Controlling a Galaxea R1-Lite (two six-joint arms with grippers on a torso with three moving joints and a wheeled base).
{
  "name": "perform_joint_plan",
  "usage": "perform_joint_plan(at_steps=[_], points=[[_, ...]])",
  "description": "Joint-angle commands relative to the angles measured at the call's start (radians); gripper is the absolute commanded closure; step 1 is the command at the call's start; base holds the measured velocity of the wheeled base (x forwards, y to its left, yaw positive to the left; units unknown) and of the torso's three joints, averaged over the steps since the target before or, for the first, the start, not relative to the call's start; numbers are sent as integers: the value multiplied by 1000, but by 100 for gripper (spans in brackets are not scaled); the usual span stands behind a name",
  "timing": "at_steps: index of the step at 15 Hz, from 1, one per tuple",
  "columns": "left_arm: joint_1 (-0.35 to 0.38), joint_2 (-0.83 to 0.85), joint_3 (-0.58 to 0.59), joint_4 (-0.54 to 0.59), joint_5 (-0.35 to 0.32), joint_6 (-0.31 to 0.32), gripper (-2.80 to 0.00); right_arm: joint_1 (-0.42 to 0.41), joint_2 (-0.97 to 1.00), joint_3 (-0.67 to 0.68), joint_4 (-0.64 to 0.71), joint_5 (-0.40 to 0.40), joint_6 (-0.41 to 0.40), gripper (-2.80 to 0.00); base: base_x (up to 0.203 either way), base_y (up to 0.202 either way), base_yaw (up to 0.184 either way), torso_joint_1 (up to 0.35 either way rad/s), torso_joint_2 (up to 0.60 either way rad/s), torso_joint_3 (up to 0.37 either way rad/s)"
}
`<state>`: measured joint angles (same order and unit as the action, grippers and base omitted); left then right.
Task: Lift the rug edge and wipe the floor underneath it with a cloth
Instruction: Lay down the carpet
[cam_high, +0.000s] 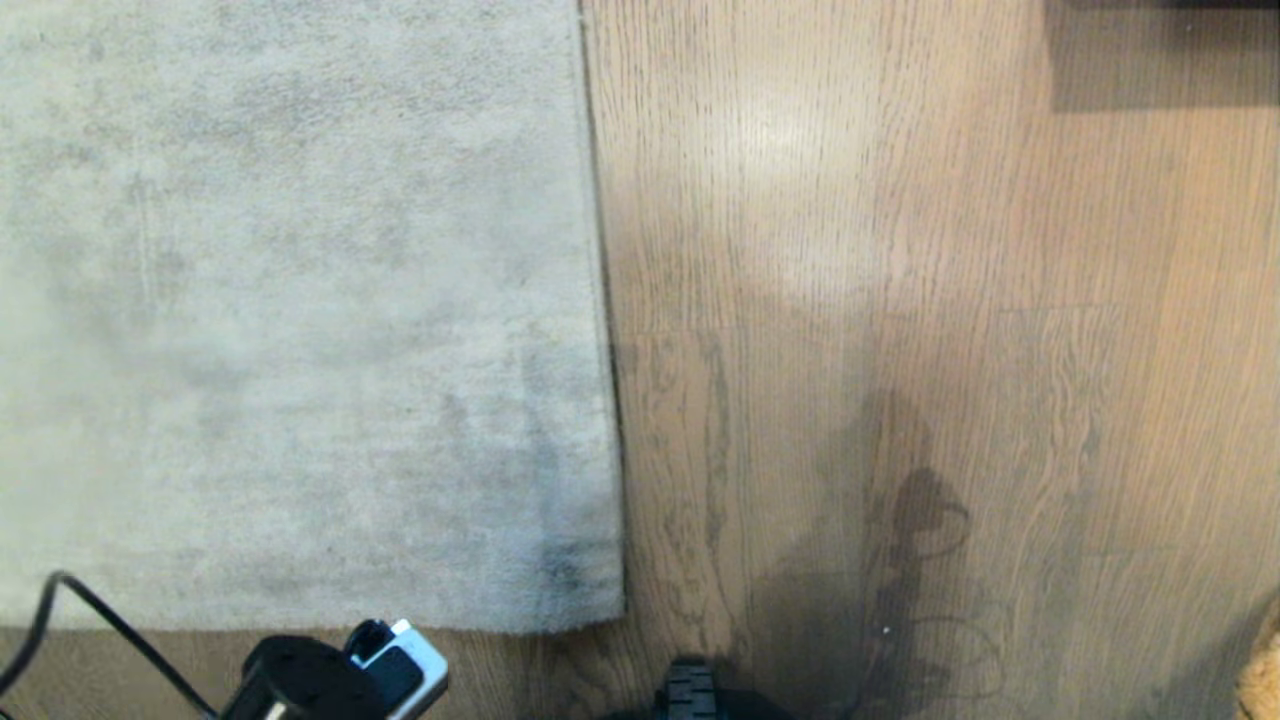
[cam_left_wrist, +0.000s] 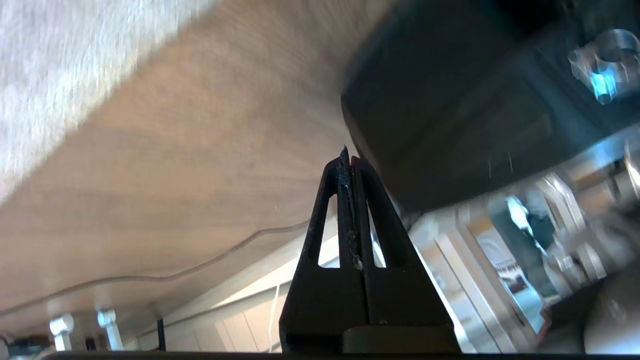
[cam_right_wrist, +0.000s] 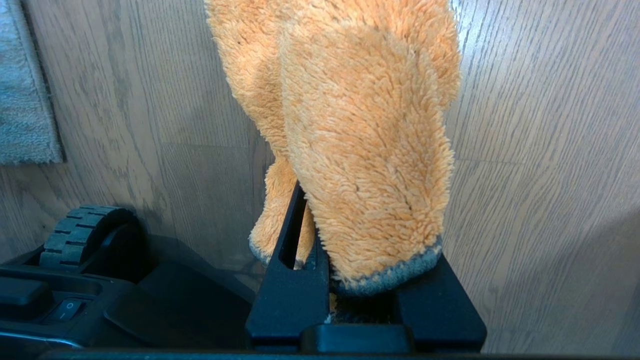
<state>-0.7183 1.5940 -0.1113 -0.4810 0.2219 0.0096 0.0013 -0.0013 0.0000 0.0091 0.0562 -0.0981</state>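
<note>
The pale grey rug (cam_high: 300, 300) lies flat, and its rug edge (cam_high: 605, 330) runs straight away from me beside the brown wood floor (cam_high: 900, 300). My left gripper (cam_left_wrist: 346, 162) is shut with nothing between its fingers; it hangs in the air over the floor (cam_left_wrist: 175, 175), apart from the rug (cam_left_wrist: 60, 65). Only that arm's wrist (cam_high: 330, 680) shows in the head view, just before the rug's near border. My right gripper (cam_right_wrist: 340, 210) is shut on the fluffy mustard-tan cloth (cam_right_wrist: 360, 125) with its grey hem. The cloth hangs over the floor (cam_right_wrist: 550, 175), and a bit of it shows low on the right (cam_high: 1262, 670).
My dark base (cam_high: 690, 695) with a ribbed wheel (cam_right_wrist: 80, 235) stands just before the rug's near corner (cam_right_wrist: 25, 100). A black cable (cam_high: 90, 600) crosses the rug's near left part. A dark block (cam_high: 1160, 50) sits at the far right. White furniture fronts (cam_left_wrist: 240, 310) stand beyond the floor.
</note>
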Motion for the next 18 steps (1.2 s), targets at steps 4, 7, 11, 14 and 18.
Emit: perform_joint_plan(at_steps=[4,7,11,14,18], points=[[-2,357,-80,-182,11,3,0,0,1,0,0,1,0,0,0,0,0,0,0,0],[-1,446,-89,-236,50,3,0,0,1,0,-1,1,0,0,0,0,0,0,0,0],[-1,493,-131,-240,181,6,0,0,1,0,0,1,0,0,0,0,0,0,0,0],[0,532,-203,-257,219,6,0,0,1,0,-1,1,0,0,0,0,0,0,0,0],[43,599,-330,-370,220,154,0,0,1,0,0,1,0,0,0,0,0,0,0,0]])
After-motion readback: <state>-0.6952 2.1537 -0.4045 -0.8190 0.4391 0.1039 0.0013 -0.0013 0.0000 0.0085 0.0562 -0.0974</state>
